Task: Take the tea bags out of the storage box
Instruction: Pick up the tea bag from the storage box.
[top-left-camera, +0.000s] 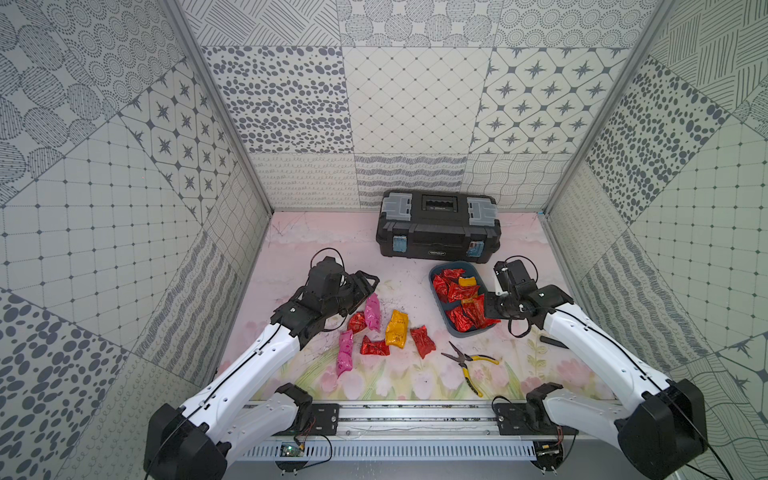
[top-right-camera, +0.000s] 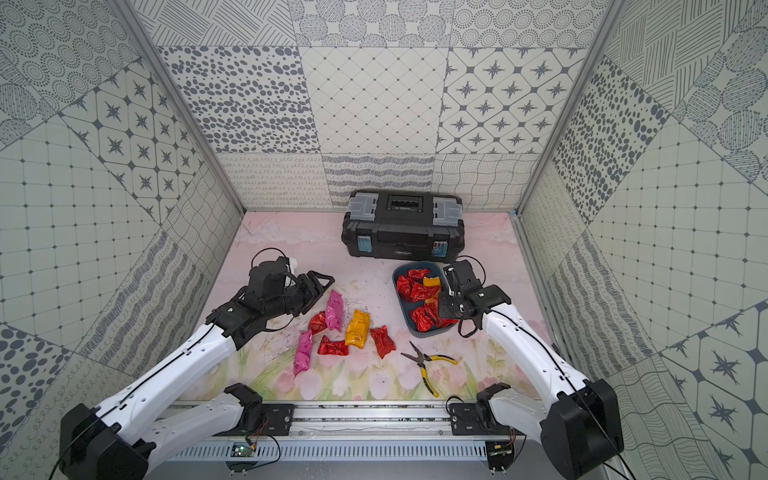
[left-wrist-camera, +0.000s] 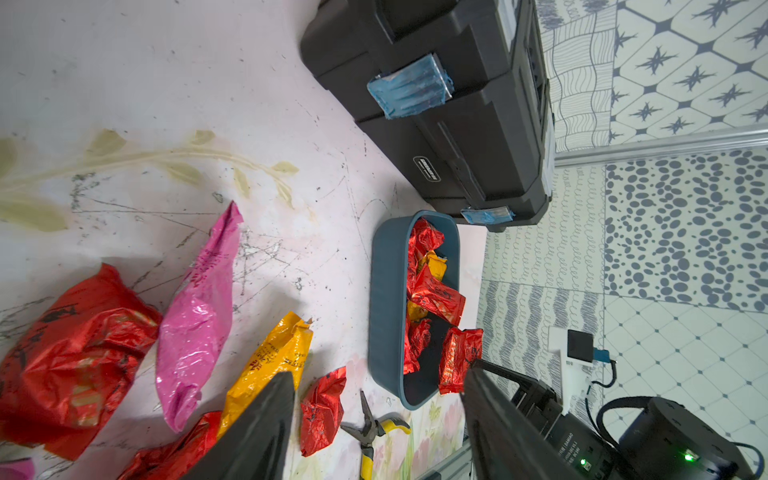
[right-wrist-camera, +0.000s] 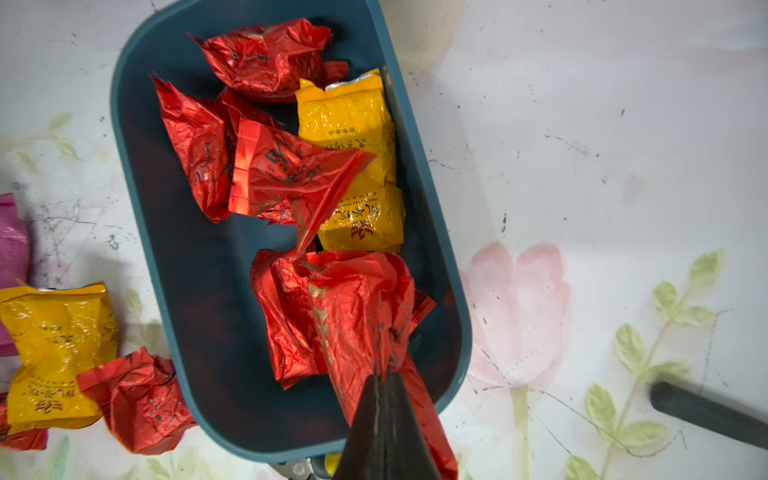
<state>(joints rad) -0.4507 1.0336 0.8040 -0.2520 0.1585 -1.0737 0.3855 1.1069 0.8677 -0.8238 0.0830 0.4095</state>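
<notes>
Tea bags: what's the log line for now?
right tool: shut on red tea bag at storage box | left tool: open, empty | six tea bags out

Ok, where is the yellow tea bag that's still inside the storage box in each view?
Both top views: the yellow tea bag lies in the storage box's far half, near its right wall.
Left wrist: a yellow sliver among red tea bags, toward the toolbox end.
Right wrist: large, partly under a red tea bag.
Shared landmark: the teal storage box around it.
</notes>
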